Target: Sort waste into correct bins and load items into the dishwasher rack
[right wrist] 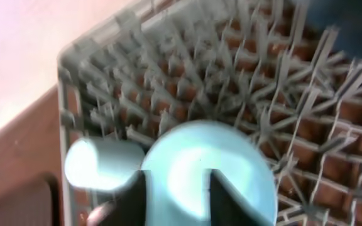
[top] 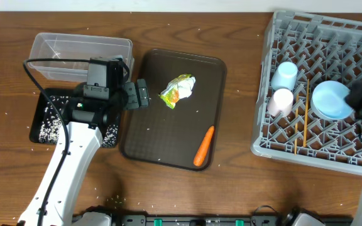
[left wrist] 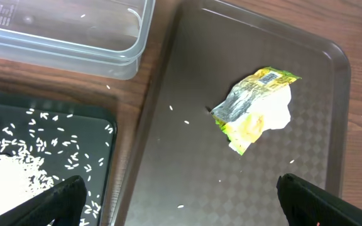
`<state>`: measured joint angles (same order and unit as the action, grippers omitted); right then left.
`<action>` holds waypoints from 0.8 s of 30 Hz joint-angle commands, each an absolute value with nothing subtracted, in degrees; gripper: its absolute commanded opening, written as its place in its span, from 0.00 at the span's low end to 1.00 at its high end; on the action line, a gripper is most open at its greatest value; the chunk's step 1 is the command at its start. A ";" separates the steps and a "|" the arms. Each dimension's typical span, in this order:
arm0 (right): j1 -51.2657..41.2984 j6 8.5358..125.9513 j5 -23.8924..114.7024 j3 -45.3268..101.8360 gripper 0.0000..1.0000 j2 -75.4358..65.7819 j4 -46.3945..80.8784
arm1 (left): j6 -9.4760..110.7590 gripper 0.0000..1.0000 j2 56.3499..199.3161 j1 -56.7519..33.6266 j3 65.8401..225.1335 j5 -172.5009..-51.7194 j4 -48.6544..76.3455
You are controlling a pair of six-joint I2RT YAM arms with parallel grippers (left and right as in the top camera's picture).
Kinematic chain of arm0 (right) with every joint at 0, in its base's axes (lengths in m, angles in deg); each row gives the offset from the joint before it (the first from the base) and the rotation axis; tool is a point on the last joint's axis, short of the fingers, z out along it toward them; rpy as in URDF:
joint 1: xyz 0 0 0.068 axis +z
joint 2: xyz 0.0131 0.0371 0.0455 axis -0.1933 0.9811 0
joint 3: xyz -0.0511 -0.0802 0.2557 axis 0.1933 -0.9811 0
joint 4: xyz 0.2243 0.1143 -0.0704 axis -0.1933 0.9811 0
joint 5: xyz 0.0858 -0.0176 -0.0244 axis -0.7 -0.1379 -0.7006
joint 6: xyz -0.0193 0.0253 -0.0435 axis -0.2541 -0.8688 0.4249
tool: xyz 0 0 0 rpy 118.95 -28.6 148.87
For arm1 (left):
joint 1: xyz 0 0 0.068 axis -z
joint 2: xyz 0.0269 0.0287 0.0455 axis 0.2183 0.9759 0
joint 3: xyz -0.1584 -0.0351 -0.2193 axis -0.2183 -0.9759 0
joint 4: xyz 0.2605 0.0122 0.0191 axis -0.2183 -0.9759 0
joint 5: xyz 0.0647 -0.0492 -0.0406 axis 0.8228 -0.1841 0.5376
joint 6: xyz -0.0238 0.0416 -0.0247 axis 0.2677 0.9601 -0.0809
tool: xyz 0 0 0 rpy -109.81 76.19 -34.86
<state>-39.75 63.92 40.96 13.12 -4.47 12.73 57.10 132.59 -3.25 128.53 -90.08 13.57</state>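
The crumpled yellow-green-and-white wrapper (top: 178, 89) lies on a flat dark brown tray (top: 162, 141). An orange carrot (top: 203, 146) rests near the tray's right edge. The left gripper (top: 142, 94) hovers at its left rim, fingers spread wide and empty. Beside it on the bench (top: 244, 188) sit a clear plastic tub (top: 80, 44) and a shallow black tray (top: 43, 122). The grey lattice rack (top: 319, 150) holds a pale blue bowl (top: 329, 100), with the right gripper (top: 357, 97) at it, fingers parted.

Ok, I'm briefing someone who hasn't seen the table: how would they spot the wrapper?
Find the dark brown tray left of the grey rack. The wrapper lies in its far half. Unlike the smooth orange carrot nearer the robot, it is crumpled, yellow-green and white.
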 commanded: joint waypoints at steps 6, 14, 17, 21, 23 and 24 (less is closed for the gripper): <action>-39.33 64.95 43.41 13.32 0.69 -4.40 21.65 | 57.19 0.98 132.94 -3.55 128.83 -89.79 13.59; -41.36 67.79 43.62 13.29 0.66 1.00 25.43 | 57.19 0.98 132.94 -3.55 128.83 -89.79 13.59; -41.52 68.14 43.60 13.29 0.64 5.11 25.34 | 57.19 0.98 132.94 -3.55 128.83 -89.79 13.59; -41.50 68.12 43.58 13.29 0.56 9.57 24.49 | 57.19 0.98 132.94 -3.55 128.83 -89.79 13.59; -41.52 68.14 43.60 13.29 0.45 11.29 23.98 | 57.19 0.98 132.94 -3.55 128.83 -89.79 13.59; -41.56 68.12 43.62 13.29 0.39 11.86 23.66 | 57.19 0.98 132.94 -3.55 128.83 -89.79 13.59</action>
<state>-40.56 67.72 44.08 13.18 10.31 23.74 57.10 132.59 -3.25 128.53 -90.08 13.59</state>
